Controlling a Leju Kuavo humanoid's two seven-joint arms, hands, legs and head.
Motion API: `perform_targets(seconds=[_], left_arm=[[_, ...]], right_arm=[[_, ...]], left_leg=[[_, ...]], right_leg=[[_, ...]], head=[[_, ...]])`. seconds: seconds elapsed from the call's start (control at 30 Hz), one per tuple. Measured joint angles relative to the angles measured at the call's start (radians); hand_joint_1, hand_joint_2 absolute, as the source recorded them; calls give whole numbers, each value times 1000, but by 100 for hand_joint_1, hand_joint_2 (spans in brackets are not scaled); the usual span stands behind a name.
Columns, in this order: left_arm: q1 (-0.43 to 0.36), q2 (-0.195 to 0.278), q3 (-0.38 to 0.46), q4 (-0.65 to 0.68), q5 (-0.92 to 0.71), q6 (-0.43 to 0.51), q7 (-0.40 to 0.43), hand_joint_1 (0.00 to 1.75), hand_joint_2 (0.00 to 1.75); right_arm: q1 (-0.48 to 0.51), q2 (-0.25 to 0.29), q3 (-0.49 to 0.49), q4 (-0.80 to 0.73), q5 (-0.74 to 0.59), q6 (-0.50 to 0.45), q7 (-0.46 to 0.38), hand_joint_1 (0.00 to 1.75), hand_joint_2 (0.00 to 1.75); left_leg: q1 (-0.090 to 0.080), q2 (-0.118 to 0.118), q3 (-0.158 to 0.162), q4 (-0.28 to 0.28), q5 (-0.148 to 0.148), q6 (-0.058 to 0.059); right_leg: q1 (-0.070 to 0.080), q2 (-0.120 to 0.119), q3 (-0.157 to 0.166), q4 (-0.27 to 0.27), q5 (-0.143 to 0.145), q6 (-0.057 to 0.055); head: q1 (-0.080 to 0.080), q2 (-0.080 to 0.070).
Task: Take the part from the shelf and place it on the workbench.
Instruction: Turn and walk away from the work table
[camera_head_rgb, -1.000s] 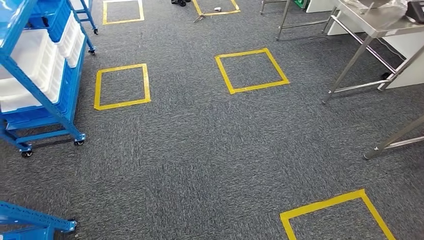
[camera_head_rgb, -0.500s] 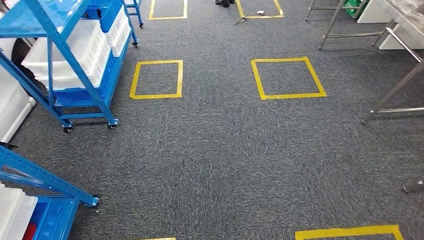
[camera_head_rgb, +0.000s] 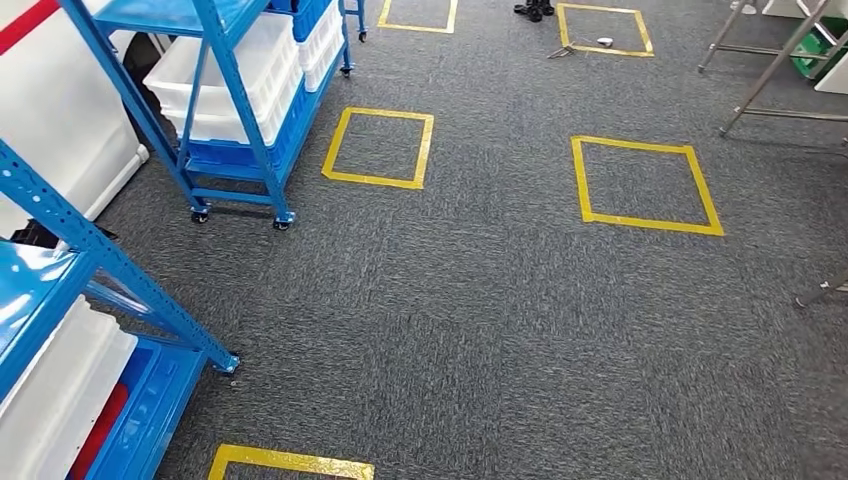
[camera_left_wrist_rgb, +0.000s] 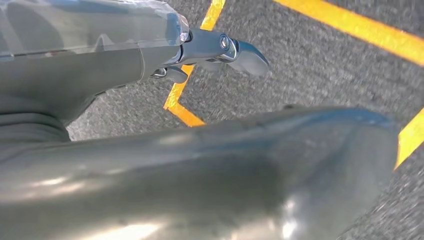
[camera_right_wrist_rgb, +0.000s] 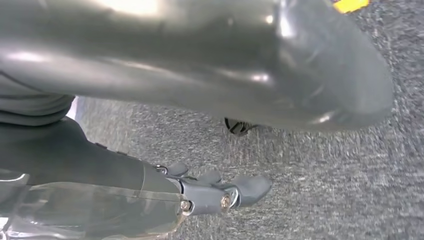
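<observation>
Over grey carpet, both robot hands (camera_left_wrist_rgb: 220, 50) (camera_right_wrist_rgb: 220, 192) hang with nothing in them.

Blue shelves to our left, with the part not to be made out.

We see a blue wheeled shelf (camera_head_rgb: 235, 110) standing on the grey carpet at upper left, upright on castors, holding white bins (camera_head_rgb: 225, 85) on its lower tiers with blue bins beneath and behind them. A second blue shelf (camera_head_rgb: 90, 290) stands nearer us at lower left, with a white bin (camera_head_rgb: 55, 400) on its low tier. We cannot tell which bin holds the part.
</observation>
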Motion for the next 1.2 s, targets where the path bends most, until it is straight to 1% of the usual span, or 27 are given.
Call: perform_targets(seconds=[0.03, 0.07, 0.1, 0.17, 0.23, 0.3, 0.33, 0.4, 0.43, 0.47, 0.5, 0.53, 0.57, 0.6, 0.67, 0.7, 0.73, 0.77, 0.83, 0.9, 0.97, 1.0, 1.03, 1.07, 1.1, 1.13, 1.2], left_arm=[[0, 0, 0, 0, -1, -1, 0, 0, 0], [1, 0, 0, 0, -2, -2, 0, 0, 0], [2, 0, 0, 0, -2, -3, 0, 0, 0], [1, -2, -1, 0, -2, -6, 0, 0, 0], [0, -4, -4, 0, -2, -10, -3, 0, 0], [3, -4, -5, 0, -2, -13, -5, 0, 0], [6, -4, -6, 0, -2, -14, -5, 0, 0], [8, -4, -6, 0, -2, -15, -5, 0, 0], [5, -4, -6, 0, -2, -15, -6, 0, 0], [3, -4, -6, 0, -2, -15, -6, 0, 0], [1, -4, -6, 0, -2, -16, -6, 0, 0], [1, -4, -6, 0, -2, -16, -6, 0, 0], [3, -4, -7, 0, -2, -16, -6, 0, 0], [5, -4, -7, 0, -2, -17, -6, 0, 0], [5, -3, -7, 0, -2, -20, -8, 0, 0], [3, -3, -7, 0, -2, -22, -10, 0, 0], [3, -2, -7, 0, -2, -23, -13, 0, 0], [3, -2, -7, 0, -2, -24, -15, 0, 0], [6, -1, -7, 0, -2, -25, -17, 0, 0], [7, 0, -7, 0, -2, -24, -17, 0, 0], [5, 0, -7, 0, -2, -24, -17, 0, 0], [4, 0, -7, 0, -2, -24, -17, 0, 0], [4, 0, -7, 0, -2, -23, -16, 0, 0], [5, 0, -7, 0, -2, -23, -15, 0, 0], [5, 0, -7, 0, -2, -23, -14, 0, 0], [5, 0, -7, 0, -2, -24, -13, 0, 0], [4, 0, -8, 0, -3, -24, -12, 0, 0]], right_arm=[[1, 1, 0, 0, 0, 0, 1, 0, 0], [2, 1, 0, 1, 0, 0, 3, 0, 0], [2, 2, 0, 1, 0, 1, 3, 0, 0], [2, 2, 0, 1, 0, 4, 4, 0, 0], [2, 3, 0, 1, 1, 8, 4, 0, 0], [0, 4, 0, 1, 2, 13, 4, 0, 0], [-1, 5, 1, 1, 2, 14, 4, 0, 0], [1, 6, 1, 1, 2, 15, 4, 0, 0], [3, 7, 1, 1, 2, 15, 4, 0, 0], [6, 7, 1, 1, 2, 15, 4, 0, 0], [7, 7, 1, 1, 2, 15, 4, 0, 0], [8, 7, 1, 1, 2, 15, 4, 0, 0], [7, 7, 1, 1, 2, 15, 4, 0, 0], [6, 7, 1, 1, 2, 16, 4, 0, 0], [5, 8, 1, 1, 2, 18, 3, 0, 0], [5, 8, 1, 1, 3, 20, 1, 0, 0], [5, 8, 1, 1, 3, 22, -1, 0, 0], [3, 8, 1, 1, 4, 24, -3, 0, 0], [-2, 8, 2, 1, 6, 28, -6, 0, 0], [-3, 8, 4, 1, 8, 31, -7, 0, 0], [1, 9, 6, 1, 9, 32, -7, 0, 0], [3, 9, 6, 1, 10, 32, -7, 0, 0], [5, 9, 6, 1, 10, 32, -7, 0, 0], [6, 9, 6, 1, 10, 31, -6, 0, 0], [7, 8, 6, 1, 11, 29, -6, 0, 0], [7, 8, 6, 1, 11, 27, -6, 0, 0], [8, 7, 6, 1, 11, 24, -5, 0, 0]], left_leg=[[-2, -15, 0, 0, 0, 0], [-3, -30, 1, 1, 0, 0], [-4, -45, 3, 2, 0, 0], [-5, -72, 3, 4, 0, -4], [-3, -96, -3, 6, 3, -15], [0, -118, -9, 4, 7, -30], [0, -111, -12, 8, 4, -35], [-3, -60, -41, 66, -33, -41], [-4, -24, -70, 127, -67, -41], [-3, -2, -104, 199, -102, -44], [-2, 10, -132, 261, -126, -47], [0, 15, -146, 295, -133, -49], [1, 20, -139, 287, -120, -51], [2, 27, -110, 237, -92, -51], [0, 63, -28, 90, -34, -46], [-2, 77, 1, 37, -19, -40], [-5, 85, 14, 11, -15, -34], [-8, 81, 12, 8, -17, -28], [-7, 60, 12, 0, -11, -17], [-2, 40, 16, -10, -3, -6], [-1, 19, 14, -13, 2, 0], [-2, 7, 12, -12, 3, 1], [-3, -6, 10, -11, 3, 2], [-4, -21, 10, -9, 3, 2], [-4, -36, 10, -7, 3, 1], [-4, -51, 11, -5, 2, -1], [-5, -79, 8, 2, 0, -9]], right_leg=[[0, 3, -17, 25, 4, -2], [0, 6, -13, 8, 30, -5], [1, 12, 7, -44, 69, -9], [1, 56, 63, -181, 139, -19], [3, 86, 89, -246, 159, -25], [5, 69, 91, -253, 161, -30], [4, 56, 94, -259, 164, -36], [2, 26, 99, -272, 170, -50], [6, 10, 101, -274, 170, -55], [8, -6, 100, -274, 170, -58], [11, -23, 100, -274, 169, -59], [12, -38, 100, -273, 168, -60], [13, -51, 100, -272, 166, -59], [13, -64, 101, -271, 164, -57], [15, -88, 105, -266, 157, -50], [17, -97, 107, -264, 154, -45], [19, -106, 109, -263, 151, -40], [20, -114, 112, -263, 150, -35], [18, -121, 117, -262, 146, -24], [13, -78, 101, -221, 112, -14], [9, -17, 42, -96, 43, -9], [8, -3, 7, -26, 14, -9], [7, 2, -17, 21, 4, -8], [6, 4, -25, 30, 15, -9], [4, 8, -13, -2, 46, -10], [2, 21, 14, -67, 89, -12], [-2, 73, 68, -196, 149, -16]], head=[[0, 0], [0, 0], [0, 0], [0, 0], [0, 0], [0, 0], [0, 0], [0, 0], [0, 0], [-1, 0], [0, 0], [0, 0], [0, 0], [0, 0], [0, 0], [0, 0], [0, 0], [0, 0], [0, 0], [0, 0], [0, 0], [0, 0], [0, 0], [0, 0], [0, 0], [0, 0], [0, 0]])
